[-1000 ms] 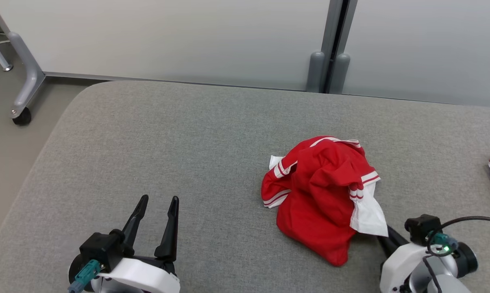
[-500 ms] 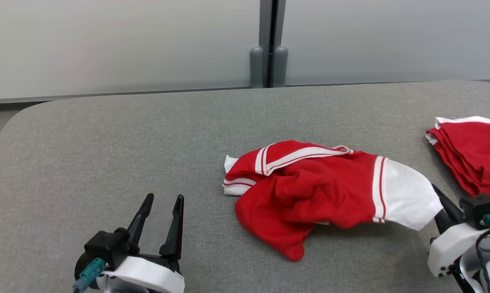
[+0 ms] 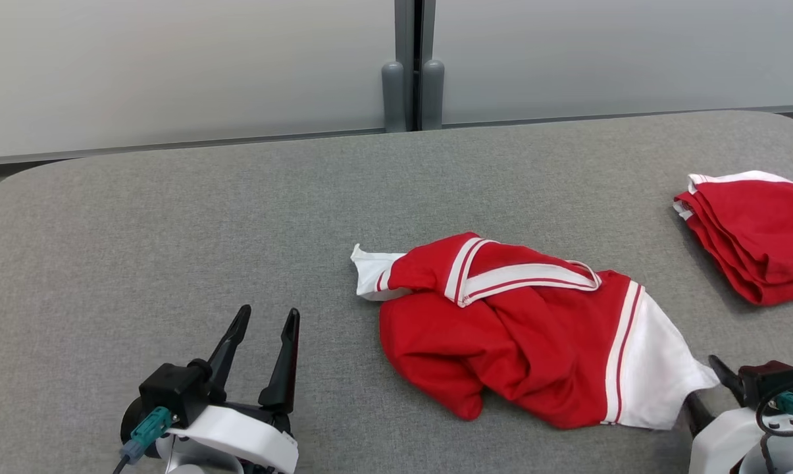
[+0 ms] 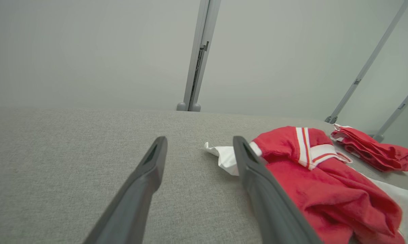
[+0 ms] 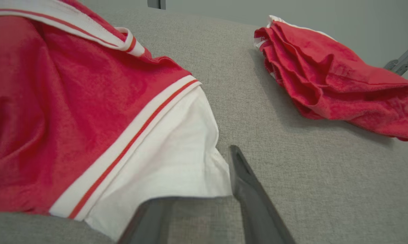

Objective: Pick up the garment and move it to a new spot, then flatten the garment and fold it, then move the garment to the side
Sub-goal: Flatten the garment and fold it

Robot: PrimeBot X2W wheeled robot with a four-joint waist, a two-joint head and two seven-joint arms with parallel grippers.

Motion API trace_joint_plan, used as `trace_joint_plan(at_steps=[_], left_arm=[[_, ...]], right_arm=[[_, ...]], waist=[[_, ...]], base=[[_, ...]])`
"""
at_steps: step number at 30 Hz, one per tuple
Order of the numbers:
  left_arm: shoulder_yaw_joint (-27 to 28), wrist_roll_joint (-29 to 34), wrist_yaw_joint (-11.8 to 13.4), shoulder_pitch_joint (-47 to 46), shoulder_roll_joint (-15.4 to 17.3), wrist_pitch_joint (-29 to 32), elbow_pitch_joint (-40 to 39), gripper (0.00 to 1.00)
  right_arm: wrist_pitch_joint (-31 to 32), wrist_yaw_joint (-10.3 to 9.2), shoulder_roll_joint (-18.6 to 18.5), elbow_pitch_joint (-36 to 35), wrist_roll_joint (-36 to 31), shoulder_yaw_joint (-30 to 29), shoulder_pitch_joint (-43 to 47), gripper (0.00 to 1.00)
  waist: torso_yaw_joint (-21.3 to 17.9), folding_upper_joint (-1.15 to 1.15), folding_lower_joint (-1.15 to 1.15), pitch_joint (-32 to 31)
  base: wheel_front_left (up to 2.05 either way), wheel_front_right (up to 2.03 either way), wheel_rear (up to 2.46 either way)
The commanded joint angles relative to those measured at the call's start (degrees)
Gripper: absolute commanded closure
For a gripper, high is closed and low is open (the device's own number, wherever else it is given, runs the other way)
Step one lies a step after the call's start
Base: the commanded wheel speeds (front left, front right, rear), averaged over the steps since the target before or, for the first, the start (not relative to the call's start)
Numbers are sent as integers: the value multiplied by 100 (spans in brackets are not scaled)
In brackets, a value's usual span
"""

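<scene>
The garment (image 3: 514,336) is a red shirt with white sleeves and striped trim, lying crumpled on the grey padded table (image 3: 172,230), right of centre. It also shows in the left wrist view (image 4: 325,183) and the right wrist view (image 5: 71,101). My right gripper (image 3: 707,388) sits at the garment's right end, by the white sleeve. Its jaws stand apart (image 5: 204,203), and the sleeve's hem drapes over the left fingertip. My left gripper (image 3: 268,311) rests open and empty left of the garment (image 4: 199,140), apart from it.
A stack of folded red garments (image 3: 758,230) lies at the table's right edge (image 5: 332,74). Grey partition panels with a post (image 3: 412,66) stand behind the table. Bare table surface stretches across the left and far side.
The head camera has swung right. The garment went from a bunched heap to lying stretched out sideways. My right gripper was shut on the white sleeve and now stands open. The left gripper moved sideways.
</scene>
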Motion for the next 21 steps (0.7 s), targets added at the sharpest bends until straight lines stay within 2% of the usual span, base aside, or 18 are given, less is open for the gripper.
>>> trace_joint_plan(at_steps=[1,4,8,14,21], left_arm=[[8,-8,-18,-105,48,4,12,0],[16,2,20,-94,80,21,7,0],[23,-21,50,-16,122,49,-28,0],[-10,-33,106,102,174,131,-123,0],[-83,-46,139,168,194,254,-290,0]], right_arm=[[22,0,-32,-23,22,-31,28,0],[190,0,71,-321,3,-46,56,0],[328,0,161,-1081,-105,-151,162,0],[195,0,380,-2109,-34,-158,310,0],[-196,0,617,-2490,50,-275,438,0]], waist=[[22,0,0,-17],[73,0,0,-90],[131,0,0,-215],[238,0,0,-401],[289,0,0,-404]], base=[[0,0,0],[0,0,0],[0,0,0],[0,0,0],[0,0,0]])
